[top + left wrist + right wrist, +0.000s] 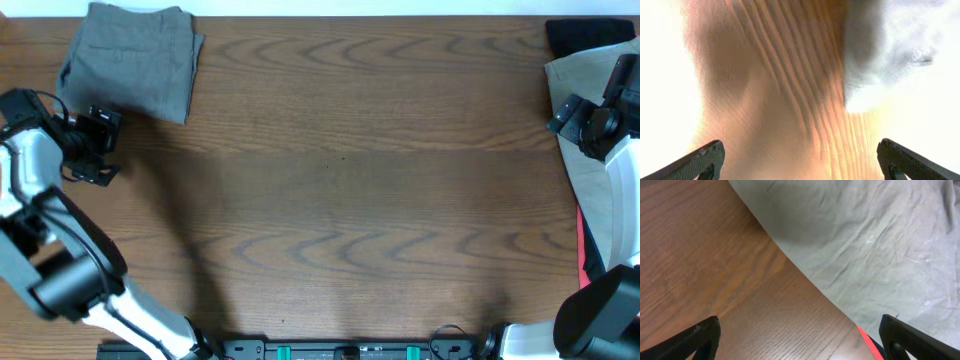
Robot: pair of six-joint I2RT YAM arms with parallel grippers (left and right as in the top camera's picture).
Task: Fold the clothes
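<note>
The mid-grey shorts [130, 60] lie folded in a neat stack at the table's far left corner. Their edge shows blurred in the left wrist view [890, 55]. My left gripper [98, 147] [800, 162] is open and empty, just in front of the stack, over bare wood. Beige shorts [592, 190] [865, 240] lie spread at the right edge. My right gripper [566, 115] [800, 337] is open and empty at their left edge, over wood. A black piece [585, 35] lies at the far right corner. A red piece [581, 245] [870, 342] peeks from under the beige cloth.
The wooden table [350, 180] spans the view. The arm bases and a black-and-green rail [350, 350] sit along the front edge. The left wrist view is strongly overexposed.
</note>
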